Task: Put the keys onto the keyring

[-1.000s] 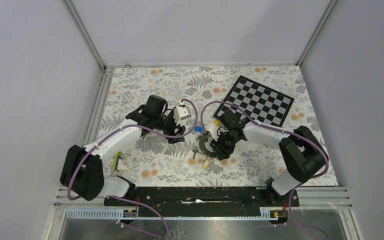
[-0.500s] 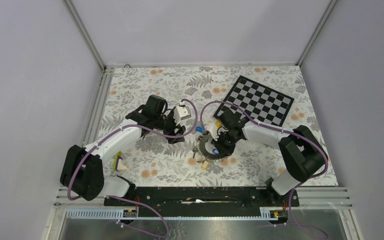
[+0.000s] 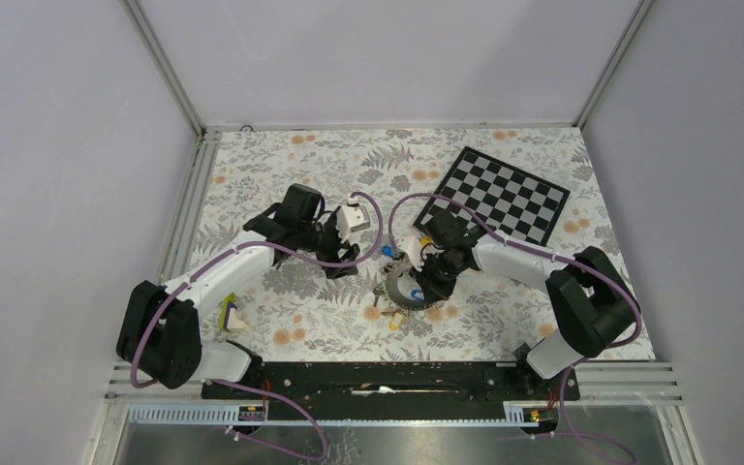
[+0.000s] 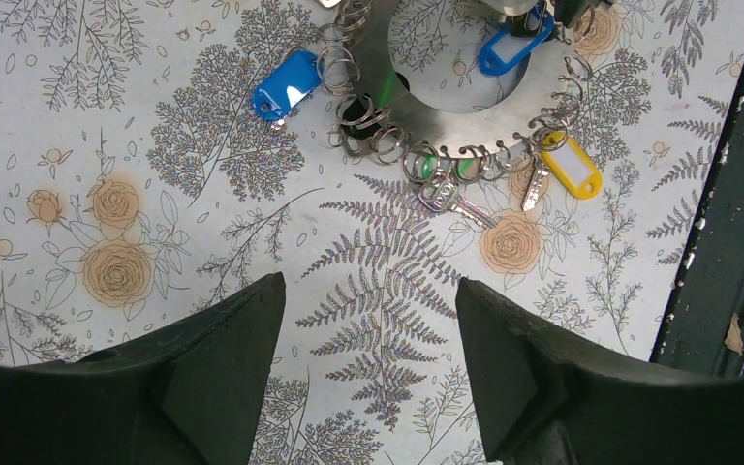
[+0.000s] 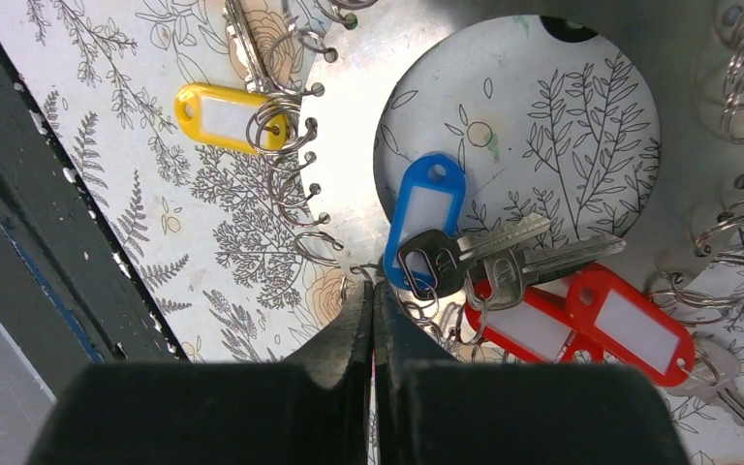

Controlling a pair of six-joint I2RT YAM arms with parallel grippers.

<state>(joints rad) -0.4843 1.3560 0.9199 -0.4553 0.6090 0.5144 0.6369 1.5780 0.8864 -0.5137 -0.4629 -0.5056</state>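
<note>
I am watching the right tool [image 5: 373, 291] finishing its pinch: a second ago its fingers were standing apart over the keyring [image 5: 349, 107], and now they are pressed flat together at the outer edge of that grey disc. Right at the tips there is a small wire loop, and I am guessing they are nipping that loop or the thin rim, though the wrist view is too crowded to tell which. The keyring is lying on the flowered worktop [image 4: 107, 194] between the two arms, just short of the chequered board [image 3: 509, 194].

Several keys are already hanging from loops around it: a blue-tagged key [image 5: 424, 218] is resting in the open centre, a red-tagged pair [image 5: 630, 329] are lying across the rim, and a yellow-tagged one [image 5: 223, 116] is lying outside the rim.

The left tool [image 4: 368, 286] is hovering near the disc with its fingers spread wide, holding nothing. I am reading the closing as the start of a grasp, but the next step is opening the right tool again.
</note>
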